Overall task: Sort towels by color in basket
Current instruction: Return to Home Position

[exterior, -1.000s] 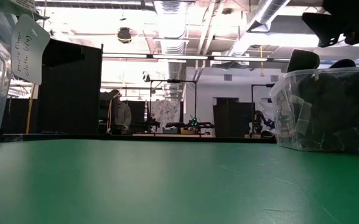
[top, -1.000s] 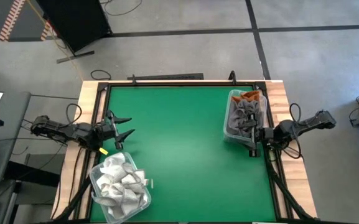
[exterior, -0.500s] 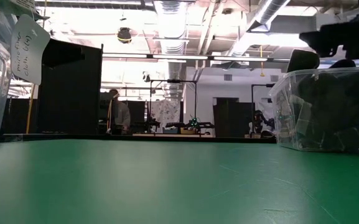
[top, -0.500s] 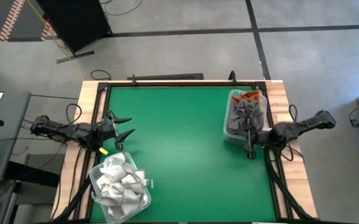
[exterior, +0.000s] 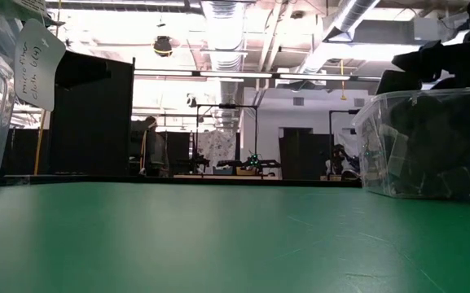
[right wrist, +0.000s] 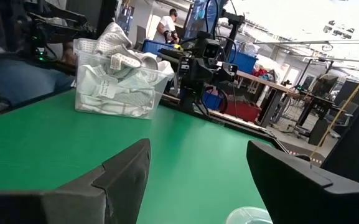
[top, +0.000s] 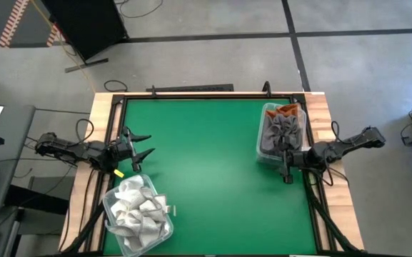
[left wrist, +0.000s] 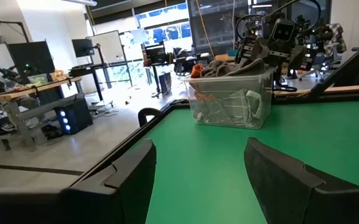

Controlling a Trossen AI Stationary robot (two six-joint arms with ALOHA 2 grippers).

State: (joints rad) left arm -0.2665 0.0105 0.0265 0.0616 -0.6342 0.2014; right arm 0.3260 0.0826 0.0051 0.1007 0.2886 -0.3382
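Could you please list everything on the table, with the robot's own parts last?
green table surface: one, green, wood-edged.
clear plastic bins: two, transparent; one at the high view's lower-left corner, one at the right edge.
white cloth towels: several, white, heaped in the lower-left bin.
grey cloth towels: several, grey, in the right-edge bin.
rust-orange cloth towel: at least one, orange, that bin's far end.
white paper tag: one, white, on the lower-left bin.
left gripper: one, dark, left edge, jaws open.
right gripper: one, dark, beside the right-edge bin's near end, jaws open.
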